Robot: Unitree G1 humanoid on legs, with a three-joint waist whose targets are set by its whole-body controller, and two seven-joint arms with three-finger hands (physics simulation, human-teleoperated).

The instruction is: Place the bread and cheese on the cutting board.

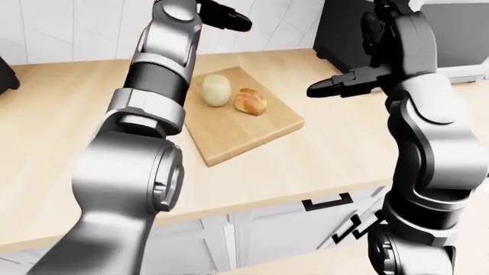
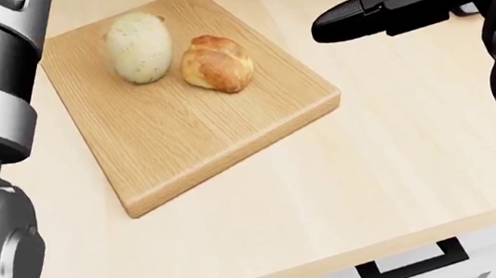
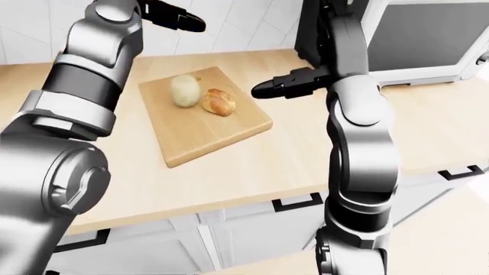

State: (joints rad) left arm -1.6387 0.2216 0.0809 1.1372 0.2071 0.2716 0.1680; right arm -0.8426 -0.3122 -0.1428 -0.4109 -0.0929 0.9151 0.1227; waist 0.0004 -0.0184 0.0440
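Note:
The wooden cutting board (image 2: 192, 138) lies on the light wood counter. On its upper part stands a pale speckled oval cheese (image 2: 138, 47), with the golden bread roll (image 2: 216, 63) right beside it, the two touching or nearly so. My left hand (image 1: 225, 14) is raised high above the board, fingers open and empty; only its forearm shows at the left edge of the head view. To the right of the board my right hand (image 2: 374, 12) hovers above the counter with fingers stretched out, open and holding nothing.
The counter's near edge runs along the bottom of the head view, with a black drawer handle (image 2: 412, 264) below it. A dark appliance (image 1: 344, 34) and an oven-like box (image 3: 428, 40) stand at the counter's right by the tiled wall.

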